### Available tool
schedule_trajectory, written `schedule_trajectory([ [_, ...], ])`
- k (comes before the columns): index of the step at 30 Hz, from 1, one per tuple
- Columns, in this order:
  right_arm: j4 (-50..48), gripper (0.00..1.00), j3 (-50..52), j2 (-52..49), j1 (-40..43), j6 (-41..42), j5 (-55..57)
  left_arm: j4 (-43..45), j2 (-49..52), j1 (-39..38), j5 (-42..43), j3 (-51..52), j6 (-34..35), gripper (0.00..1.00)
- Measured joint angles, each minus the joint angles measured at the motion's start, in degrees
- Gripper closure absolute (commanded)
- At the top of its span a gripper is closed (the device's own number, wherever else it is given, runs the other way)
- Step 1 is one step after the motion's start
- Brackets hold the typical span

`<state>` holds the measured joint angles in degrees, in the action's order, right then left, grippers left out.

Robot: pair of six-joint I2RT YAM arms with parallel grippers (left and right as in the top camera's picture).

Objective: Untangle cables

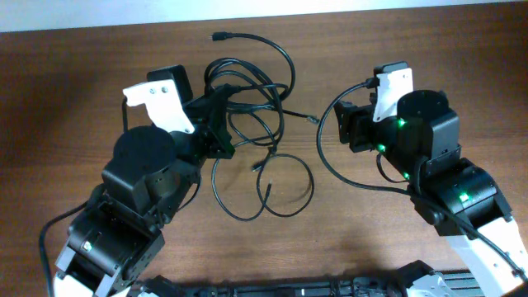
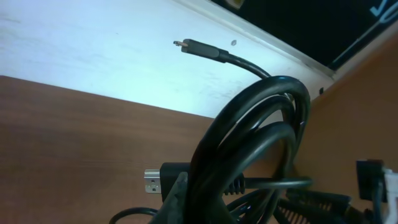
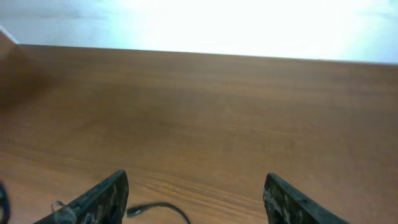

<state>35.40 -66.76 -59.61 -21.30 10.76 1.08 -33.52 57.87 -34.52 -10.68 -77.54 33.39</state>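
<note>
The cables (image 1: 247, 95) lie tangled at the table's middle, thin black cords in overlapping loops. One loose plug end (image 1: 219, 36) at the far side points left, and a lower loop (image 1: 285, 186) rests nearer me. My left gripper (image 1: 216, 124) is shut on the bundle. In the left wrist view the thick black coils (image 2: 261, 130) rise from its fingers (image 2: 177, 199), with a metal-tipped plug (image 2: 150, 180) beside them. My right gripper (image 3: 196, 202) stands open over bare wood, nothing between its fingers (image 3: 106, 199). A thin cable end (image 3: 140, 210) lies just inside the left one.
A thin black cord (image 1: 326, 157) curves from a small plug (image 1: 313, 120) round the right gripper (image 1: 348, 124) toward the right arm. The brown wooden table (image 1: 82, 82) meets a pale wall at the far edge. Dark equipment (image 1: 289, 287) lines the near edge.
</note>
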Motion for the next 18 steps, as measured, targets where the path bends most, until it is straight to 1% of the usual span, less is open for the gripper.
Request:
schedule_trajectory([
  [3,-2.51,0.31,0.09,0.22,0.00,-3.26,-4.96,-0.50,0.11,0.00,-0.59,0.00,-0.02,1.00],
  [9,-6.91,0.31,0.11,1.07,0.00,-14.43,-20.68,-0.83,2.91,0.00,1.22,0.00,-0.02,1.00],
  [13,-7.30,0.32,0.13,1.07,0.00,-17.18,-24.00,-0.98,4.83,0.00,2.34,0.00,-0.02,1.00],
  [18,-8.04,0.33,0.13,1.07,0.00,-18.51,-25.40,-0.98,6.36,0.00,3.43,0.00,-0.02,1.00],
])
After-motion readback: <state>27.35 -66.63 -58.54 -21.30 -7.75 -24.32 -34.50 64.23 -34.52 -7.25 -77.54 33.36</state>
